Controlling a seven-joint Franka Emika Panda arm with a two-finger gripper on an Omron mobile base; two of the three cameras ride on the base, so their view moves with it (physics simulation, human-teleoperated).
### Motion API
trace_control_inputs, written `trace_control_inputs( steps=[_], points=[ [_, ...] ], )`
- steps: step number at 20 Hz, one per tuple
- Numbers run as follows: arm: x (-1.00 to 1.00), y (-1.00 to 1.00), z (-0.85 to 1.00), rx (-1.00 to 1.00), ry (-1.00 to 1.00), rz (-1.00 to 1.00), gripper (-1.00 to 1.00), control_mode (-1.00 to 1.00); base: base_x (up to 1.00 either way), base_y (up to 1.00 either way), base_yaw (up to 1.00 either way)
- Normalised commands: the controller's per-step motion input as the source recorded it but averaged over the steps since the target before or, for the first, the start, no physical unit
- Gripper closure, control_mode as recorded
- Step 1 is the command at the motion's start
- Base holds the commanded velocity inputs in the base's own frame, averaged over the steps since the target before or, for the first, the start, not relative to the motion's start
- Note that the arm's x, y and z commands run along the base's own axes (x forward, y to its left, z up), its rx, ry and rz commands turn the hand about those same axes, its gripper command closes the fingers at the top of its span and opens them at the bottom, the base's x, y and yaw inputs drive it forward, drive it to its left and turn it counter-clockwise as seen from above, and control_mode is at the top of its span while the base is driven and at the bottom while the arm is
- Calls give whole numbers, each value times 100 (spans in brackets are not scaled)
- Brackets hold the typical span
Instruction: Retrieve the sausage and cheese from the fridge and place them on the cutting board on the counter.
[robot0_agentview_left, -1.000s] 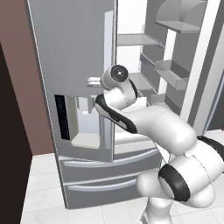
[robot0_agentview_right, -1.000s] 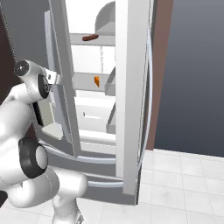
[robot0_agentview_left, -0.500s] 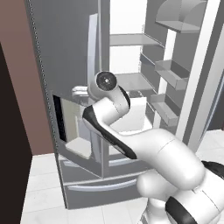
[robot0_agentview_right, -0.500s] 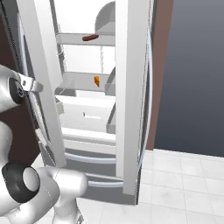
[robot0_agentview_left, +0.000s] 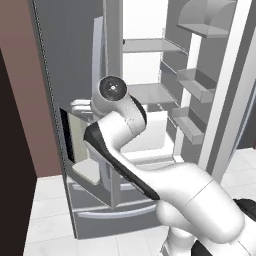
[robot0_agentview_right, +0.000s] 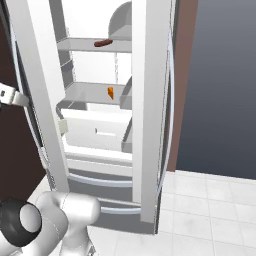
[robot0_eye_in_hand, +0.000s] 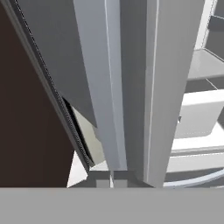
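The grey fridge (robot0_agentview_left: 75, 60) stands with both doors swung out and its white inside showing. On an upper shelf lies the reddish-brown sausage (robot0_agentview_right: 102, 43). One shelf lower sits the orange cheese (robot0_agentview_right: 110, 92). My arm reaches left, its wrist (robot0_agentview_left: 112, 90) up against the left door's edge (robot0_eye_in_hand: 109, 87). The gripper (robot0_eye_in_hand: 111, 183) is shut right at that edge and the long handle beside it. I cannot tell whether it touches them. Part of the hand (robot0_agentview_right: 10, 96) pokes in at the left of the right base view. The cutting board and counter are out of view.
The open right door (robot0_agentview_right: 150, 100) carries grey bins (robot0_agentview_left: 195, 82) and stands between the base and the shelves. A white drawer (robot0_agentview_right: 97, 131) sits under the cheese shelf. A dark brown wall (robot0_agentview_left: 15, 150) flanks the fridge's left. White floor tiles (robot0_agentview_right: 210, 210) lie to the right.
The arm has swung left and back with the left door's edge, and that door now stands wider open. The jaws have stayed shut. Sausage and cheese have not moved.
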Motion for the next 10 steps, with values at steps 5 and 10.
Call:
trace_control_inputs(
  steps=[5, 10],
  points=[
    [-90, -18, 29, 2, 3, 0, 100, -100, 0, 0, 0],
    [-77, -99, 15, 3, 8, 0, 100, -100, 0, 0, 0]
  ],
)
